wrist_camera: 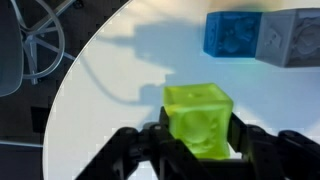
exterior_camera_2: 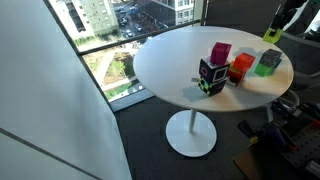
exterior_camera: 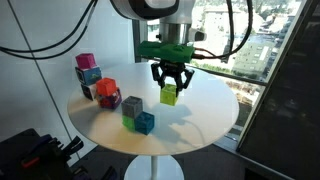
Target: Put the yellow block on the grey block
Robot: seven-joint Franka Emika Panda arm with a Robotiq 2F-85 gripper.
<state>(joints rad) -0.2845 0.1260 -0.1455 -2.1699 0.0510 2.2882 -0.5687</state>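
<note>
My gripper [exterior_camera: 170,88] is shut on the yellow block [exterior_camera: 169,95], a bright lime-yellow cube, and holds it above the white round table [exterior_camera: 205,115]. In the wrist view the yellow block [wrist_camera: 199,120] sits between the black fingers [wrist_camera: 198,150]. The grey block [wrist_camera: 292,36] stands on a green cube next to a blue cube [wrist_camera: 232,33], ahead of the gripper. In an exterior view the grey block [exterior_camera: 133,103] is left of the held cube. The gripper with the yellow block also shows high at the right edge in an exterior view [exterior_camera_2: 272,33].
A green cube [exterior_camera: 131,118] stands under the grey block, and the blue cube [exterior_camera: 146,123] stands by it. An orange-red cube [exterior_camera: 106,90], a teal cube [exterior_camera: 91,74] and a magenta cube [exterior_camera: 85,61] sit further left. Windows stand behind the table.
</note>
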